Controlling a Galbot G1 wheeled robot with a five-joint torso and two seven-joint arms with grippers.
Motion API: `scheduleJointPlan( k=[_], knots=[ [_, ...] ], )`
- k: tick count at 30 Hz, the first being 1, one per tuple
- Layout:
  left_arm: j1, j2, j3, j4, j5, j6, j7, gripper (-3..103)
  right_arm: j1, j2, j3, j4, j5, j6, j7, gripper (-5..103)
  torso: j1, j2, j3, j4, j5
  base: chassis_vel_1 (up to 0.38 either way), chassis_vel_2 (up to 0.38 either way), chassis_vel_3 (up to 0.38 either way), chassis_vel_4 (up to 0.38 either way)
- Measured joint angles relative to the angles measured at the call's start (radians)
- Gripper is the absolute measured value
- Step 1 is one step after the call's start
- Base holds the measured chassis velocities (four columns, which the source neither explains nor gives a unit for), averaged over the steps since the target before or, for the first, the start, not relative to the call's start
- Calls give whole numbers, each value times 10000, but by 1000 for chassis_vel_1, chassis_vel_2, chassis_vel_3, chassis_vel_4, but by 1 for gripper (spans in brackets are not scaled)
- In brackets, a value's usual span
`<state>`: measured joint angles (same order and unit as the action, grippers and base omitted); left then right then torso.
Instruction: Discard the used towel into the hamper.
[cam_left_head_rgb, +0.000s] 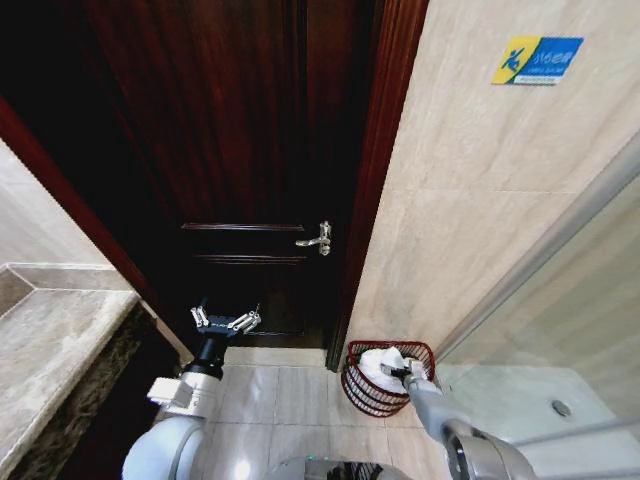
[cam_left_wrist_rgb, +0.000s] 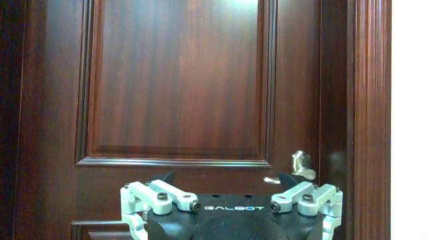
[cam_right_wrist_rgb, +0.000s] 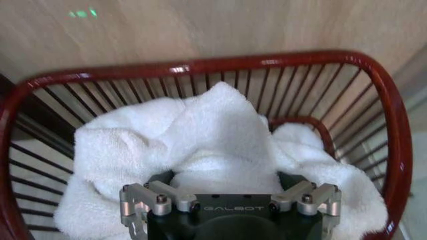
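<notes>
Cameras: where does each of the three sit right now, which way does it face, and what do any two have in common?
Head view: on the head, facing forward and down at the door, floor and hamper; both arms show, left gripper raised, right gripper at the hamper.
Left wrist view: on the left wrist, facing the door panel and door handle; its own open gripper shows.
Right wrist view: on the right wrist, facing into the hamper at the towel; its own gripper shows.
Shared: head and right wrist views both show hamper and towel.
</notes>
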<state>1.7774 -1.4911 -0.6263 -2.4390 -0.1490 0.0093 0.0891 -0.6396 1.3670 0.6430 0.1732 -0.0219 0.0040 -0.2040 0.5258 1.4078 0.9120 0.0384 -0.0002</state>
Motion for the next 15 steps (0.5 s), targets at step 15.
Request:
scheduleJointPlan(
  k=[15],
  knots=[
    [0,1,0,0,0,0,0,100,-1304,-126,-331,2711,1818,1568,-1016,100,9,10,7,0,1,0,0,0,0]
  ],
)
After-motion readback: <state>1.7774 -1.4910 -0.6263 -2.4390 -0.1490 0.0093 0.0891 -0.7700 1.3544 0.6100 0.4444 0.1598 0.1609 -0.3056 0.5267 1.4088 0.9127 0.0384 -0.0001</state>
